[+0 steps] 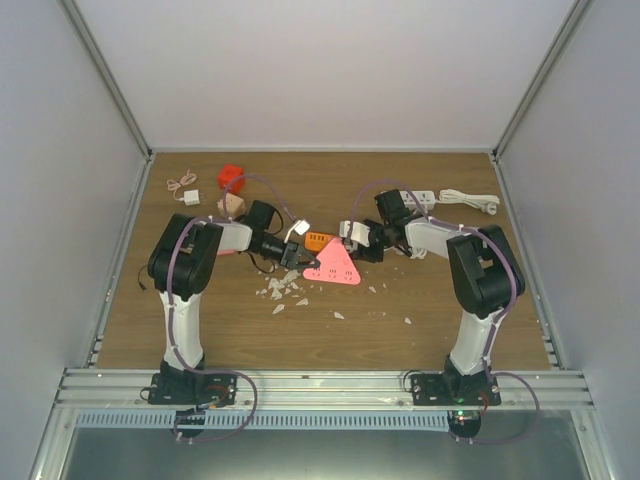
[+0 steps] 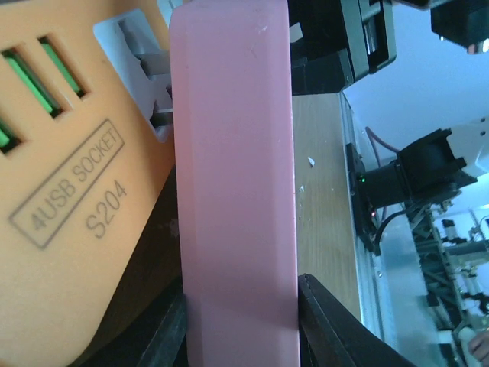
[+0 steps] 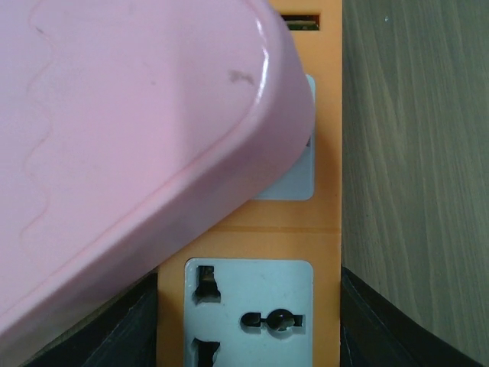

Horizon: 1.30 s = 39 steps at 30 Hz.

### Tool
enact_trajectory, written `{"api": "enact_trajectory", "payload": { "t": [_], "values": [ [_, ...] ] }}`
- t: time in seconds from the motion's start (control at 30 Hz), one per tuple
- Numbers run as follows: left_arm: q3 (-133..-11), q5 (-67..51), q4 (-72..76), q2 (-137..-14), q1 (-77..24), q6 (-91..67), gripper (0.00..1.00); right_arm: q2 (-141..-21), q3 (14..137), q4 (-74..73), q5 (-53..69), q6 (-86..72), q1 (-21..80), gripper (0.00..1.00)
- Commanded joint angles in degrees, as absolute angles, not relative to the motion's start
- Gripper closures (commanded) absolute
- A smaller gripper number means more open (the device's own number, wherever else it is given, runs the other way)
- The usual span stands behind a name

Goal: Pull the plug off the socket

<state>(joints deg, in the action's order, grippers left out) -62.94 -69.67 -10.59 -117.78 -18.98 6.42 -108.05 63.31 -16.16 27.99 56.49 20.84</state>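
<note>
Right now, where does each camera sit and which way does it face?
Top external: above and behind, looking down at the table; left arm, right arm show.
Left wrist: along the plug edge, socket beside; left jaws grip the plug.
Right wrist: down onto the socket face; right jaws grip its sides.
All share plug and socket.

1 pink plug [image 1: 335, 265], 1 orange socket [image 1: 318, 240], 1 white pwr strip [image 1: 425, 198].

Your left arm [image 1: 185, 262] reaches toward frame centre, left gripper [image 1: 300, 257] fingers clamped tight; your right arm [image 1: 480, 268] folds in opposite, right gripper [image 1: 352, 240] clamped too.
</note>
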Motion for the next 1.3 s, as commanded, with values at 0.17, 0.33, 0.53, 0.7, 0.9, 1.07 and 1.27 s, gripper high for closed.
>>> {"api": "enact_trajectory", "payload": {
  "t": [0.17,0.33,0.53,0.7,0.9,1.07,1.27],
  "values": [
    [-61.1,-67.5,-13.1,-110.9,-23.5,21.6,1.0,-110.3,64.2,-17.0,23.8,55.8,19.0,0.85],
    [-60.1,-68.4,-13.4,-111.0,-23.2,20.7,1.0,-110.1,64.4,-18.0,24.1,56.1,18.2,0.85],
    [-56.4,-69.1,-13.5,-107.3,-21.5,21.3,1.0,-108.8,62.7,-19.4,24.0,56.6,16.3,0.85],
    [-56.7,-69.8,-14.1,-106.7,-21.8,25.3,1.0,-108.9,62.0,-19.2,24.4,56.3,16.1,0.85],
    [-62.4,-70.7,-16.1,-110.7,-23.3,24.9,1.0,-109.1,63.3,-17.3,23.0,54.1,17.3,0.85],
    [-64.3,-74.4,-13.7,-114.3,-23.5,15.6,1.0,-108.9,64.1,-14.7,19.7,51.0,19.0,0.85],
    [-63.2,-78.0,-12.0,-114.6,-23.3,11.3,1.0,-108.8,63.3,-12.7,16.2,50.1,19.5,0.85]
  ]
}}
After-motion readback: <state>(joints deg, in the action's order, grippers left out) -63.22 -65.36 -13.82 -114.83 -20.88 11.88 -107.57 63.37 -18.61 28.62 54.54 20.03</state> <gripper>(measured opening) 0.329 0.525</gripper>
